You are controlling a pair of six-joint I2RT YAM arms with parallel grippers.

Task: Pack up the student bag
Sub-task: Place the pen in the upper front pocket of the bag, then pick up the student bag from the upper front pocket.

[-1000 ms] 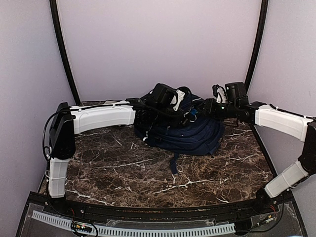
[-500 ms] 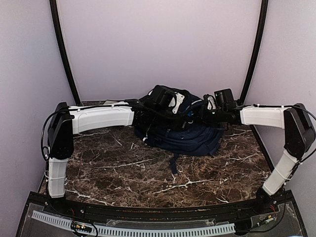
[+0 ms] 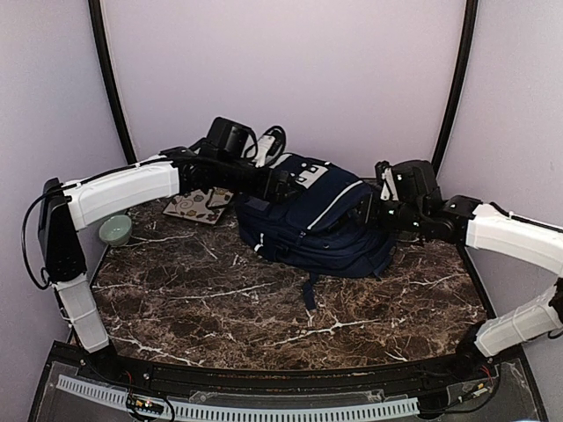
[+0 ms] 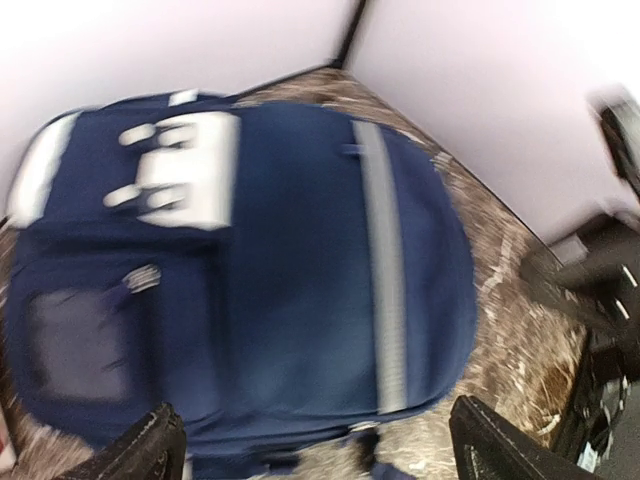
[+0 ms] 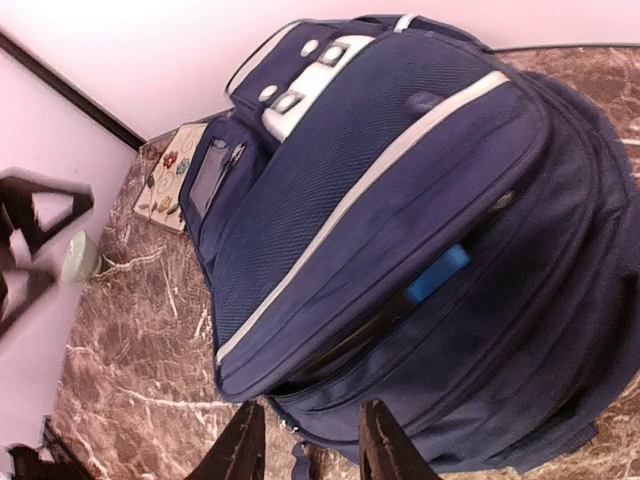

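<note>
The student bag [image 3: 321, 224], navy with white trim stripes, lies at the back middle of the marble table with its white patch [image 3: 308, 174] facing up. My left gripper [image 3: 269, 143] hovers above the bag's top left end, fingers wide open and empty. In the left wrist view the bag [image 4: 300, 250] fills the blurred frame beyond that gripper [image 4: 325, 450]. My right gripper [image 3: 368, 209] is at the bag's right side, open and holding nothing. The right wrist view shows the bag [image 5: 400, 200] with a gaping zip slot and a blue item [image 5: 438, 273] inside, just ahead of the gripper [image 5: 315, 445].
A patterned flat card [image 3: 198, 204] lies left of the bag, and a pale green bowl [image 3: 115, 230] sits further left near the wall. Walls close in behind and on both sides. Dark marble tabletop [image 3: 290, 308] stretches in front of the bag.
My left gripper has let go of the bag's top, opened wide and lifted back to the left, uncovering the card and bowl. The right gripper has moved slightly toward the front of the table.
</note>
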